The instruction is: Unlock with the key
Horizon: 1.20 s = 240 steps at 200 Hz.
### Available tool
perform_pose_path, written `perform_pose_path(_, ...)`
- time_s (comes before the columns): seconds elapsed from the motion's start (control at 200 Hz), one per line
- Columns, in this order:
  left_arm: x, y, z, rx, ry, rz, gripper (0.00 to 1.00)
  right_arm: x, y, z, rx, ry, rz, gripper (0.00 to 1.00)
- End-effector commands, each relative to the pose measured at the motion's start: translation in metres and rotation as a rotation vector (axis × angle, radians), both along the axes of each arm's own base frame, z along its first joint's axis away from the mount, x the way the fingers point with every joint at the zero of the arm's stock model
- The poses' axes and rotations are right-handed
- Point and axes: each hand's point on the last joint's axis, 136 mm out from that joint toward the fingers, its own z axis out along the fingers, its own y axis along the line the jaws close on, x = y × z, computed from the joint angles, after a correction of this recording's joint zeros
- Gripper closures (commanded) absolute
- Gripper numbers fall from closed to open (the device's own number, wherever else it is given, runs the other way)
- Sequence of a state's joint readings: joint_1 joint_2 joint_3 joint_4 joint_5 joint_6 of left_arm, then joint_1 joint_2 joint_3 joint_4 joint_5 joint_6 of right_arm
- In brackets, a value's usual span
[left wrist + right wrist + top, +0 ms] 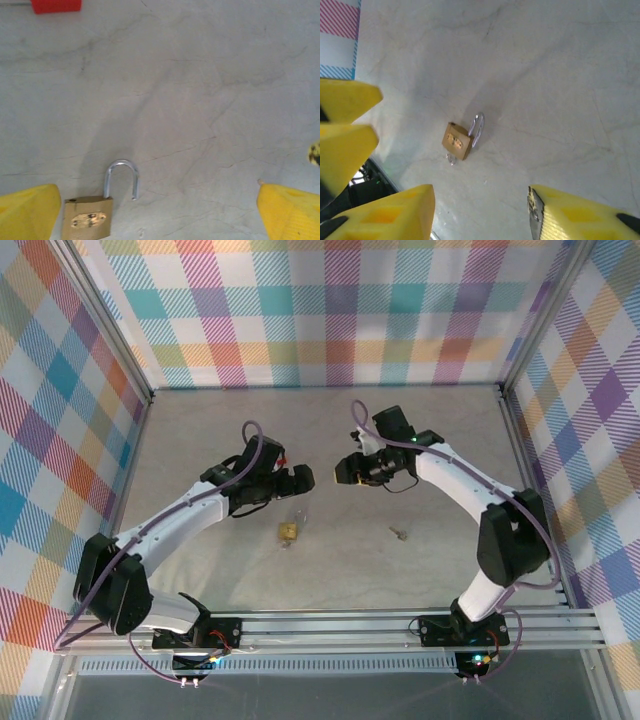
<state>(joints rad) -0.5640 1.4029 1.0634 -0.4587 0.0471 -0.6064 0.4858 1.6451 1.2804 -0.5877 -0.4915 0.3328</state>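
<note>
A brass padlock [290,532] lies flat on the grey table between the two arms, its silver shackle [121,176] sprung, with one leg free of the body. A small silver key [451,159] pokes out from the bottom of the padlock [457,141]. My left gripper [300,478] hovers just behind the lock, open; the padlock [87,220] lies close to its left finger [27,212]. My right gripper [345,470] is open too, raised above the table to the lock's right, with nothing between its fingers [390,215].
Another small key [399,533] lies loose on the table to the right of the lock. The left gripper's yellow fingers [345,100] show at the left edge of the right wrist view. Plaid walls enclose the table. A red thing [56,5] sits at the top edge.
</note>
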Motion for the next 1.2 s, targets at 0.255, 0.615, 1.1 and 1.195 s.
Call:
perform_pose_path(0.255,-0.022,0.027,-0.048,-0.053,0.128,0.172,0.63,-0.037,0.051,-0.029,0.177,0.257,0.019,0.94)
perform_pose_path(0.615,-0.056,0.044,-0.093,-0.026,0.207,0.217,0.98,-0.038,0.118,-0.055,0.184,0.342,0.104,0.98)
perform_pose_path(1.1,-0.050,0.020,-0.128,-0.014,0.260,0.158,1.00,-0.030,0.113,-0.110,0.065,0.362,0.062,0.99)
perform_pose_path(1.195,-0.053,0.019,-0.136,-0.008,0.274,0.158,1.00,-0.032,0.107,-0.120,0.042,0.364,0.056,0.99)
